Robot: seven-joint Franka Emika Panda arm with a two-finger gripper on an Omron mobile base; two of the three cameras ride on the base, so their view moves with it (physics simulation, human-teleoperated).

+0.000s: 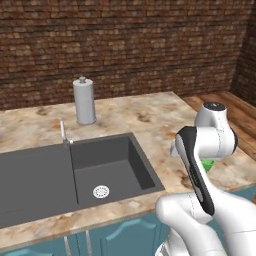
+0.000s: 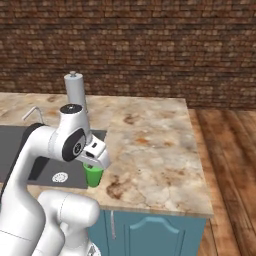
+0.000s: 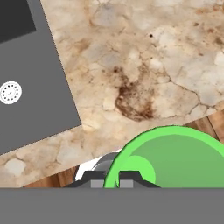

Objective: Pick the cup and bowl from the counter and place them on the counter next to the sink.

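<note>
Hand view: end effector clamps cup rim above counter.

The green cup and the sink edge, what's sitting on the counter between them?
Nothing: in the hand view only bare marbled counter lies between the cup held in the tool and the sink rim. The right base view agrees.

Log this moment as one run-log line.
gripper: shut on cup rim | cup: held over counter, right of sink | bowl: not placed
</note>
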